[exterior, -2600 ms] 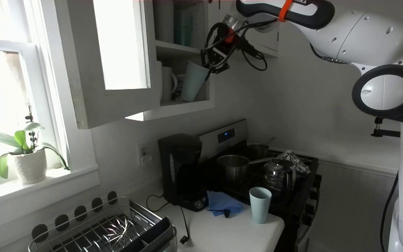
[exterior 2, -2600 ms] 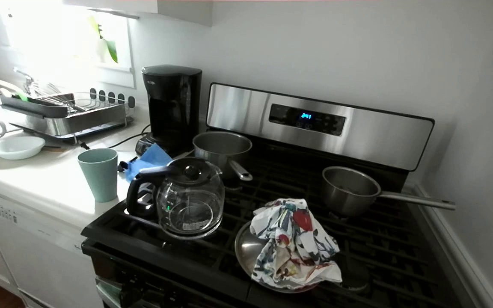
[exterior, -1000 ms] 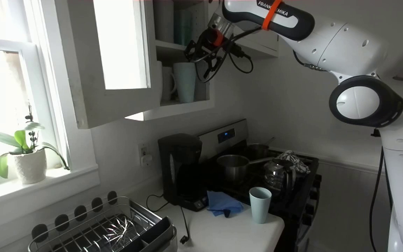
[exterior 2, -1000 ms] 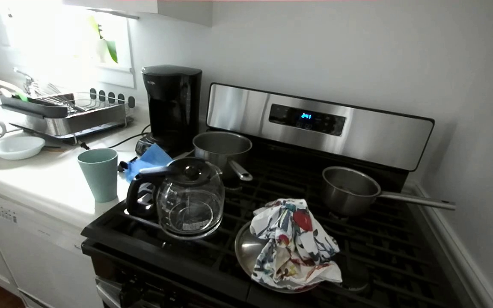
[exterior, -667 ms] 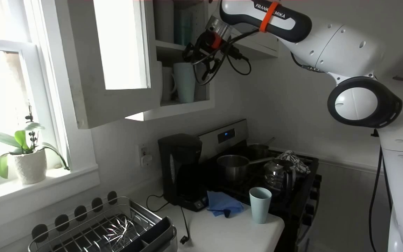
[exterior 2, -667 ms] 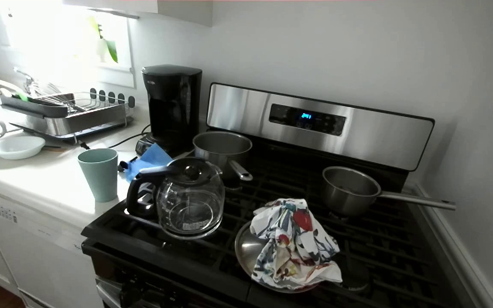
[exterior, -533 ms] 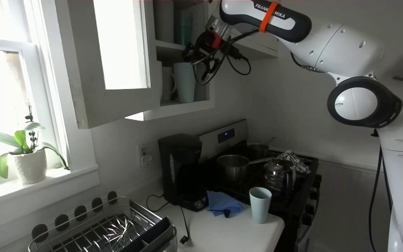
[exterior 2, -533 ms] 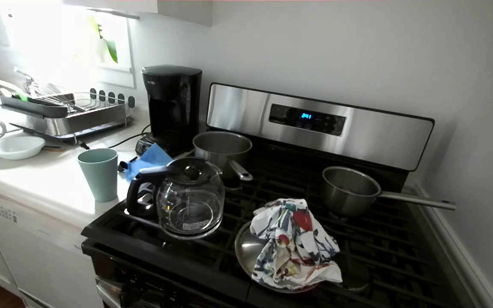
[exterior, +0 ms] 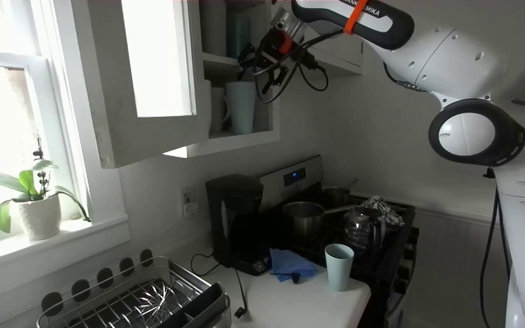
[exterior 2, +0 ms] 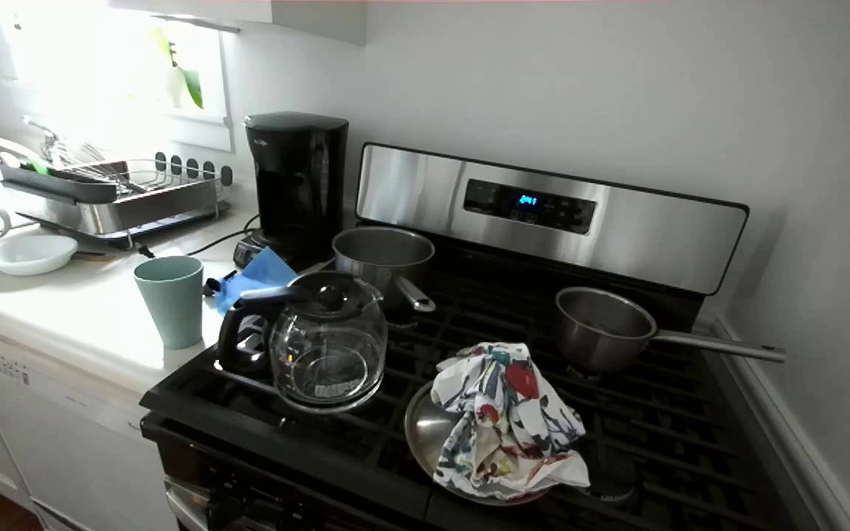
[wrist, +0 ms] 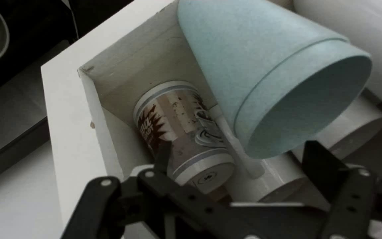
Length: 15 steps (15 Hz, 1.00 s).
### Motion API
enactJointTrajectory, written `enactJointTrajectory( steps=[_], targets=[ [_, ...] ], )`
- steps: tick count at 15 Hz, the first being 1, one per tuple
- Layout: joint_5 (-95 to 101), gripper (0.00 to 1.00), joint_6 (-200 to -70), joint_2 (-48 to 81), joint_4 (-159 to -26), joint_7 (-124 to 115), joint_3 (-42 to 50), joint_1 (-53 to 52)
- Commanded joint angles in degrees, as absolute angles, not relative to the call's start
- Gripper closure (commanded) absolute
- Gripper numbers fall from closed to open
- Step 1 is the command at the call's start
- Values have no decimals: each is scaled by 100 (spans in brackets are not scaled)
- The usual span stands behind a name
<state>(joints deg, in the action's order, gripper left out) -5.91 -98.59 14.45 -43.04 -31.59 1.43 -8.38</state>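
The black two-fingered end effector (exterior: 253,83) is hovering, jaws parted wide, and just below, at seven o'clock in an exterior view, the pale-blue tapered cup (exterior: 242,109) is standing inside an open white cabinet (exterior: 239,142)!

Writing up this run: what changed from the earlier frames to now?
In an exterior view, the pale blue cup on the lower cabinet shelf went from tilted to upright, its rim swinging left. The gripper has let go of it, shifted left and lately edged up, jaws open. Counter cup, blue cloth, carafe and flowered cloth stayed put.
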Motion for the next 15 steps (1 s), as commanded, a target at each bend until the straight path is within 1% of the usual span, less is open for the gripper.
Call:
enactJointTrajectory(
  steps=[1, 9, 15],
  targets=[
    [-670, 0, -9908, 1370, -4256, -2911, 102, -820],
    [-807, 0, -9932, 953, -4486, -1942, 20, -785],
    [-1485, 0, -9858, 425, -5044, -1217, 48, -639]
  ],
)
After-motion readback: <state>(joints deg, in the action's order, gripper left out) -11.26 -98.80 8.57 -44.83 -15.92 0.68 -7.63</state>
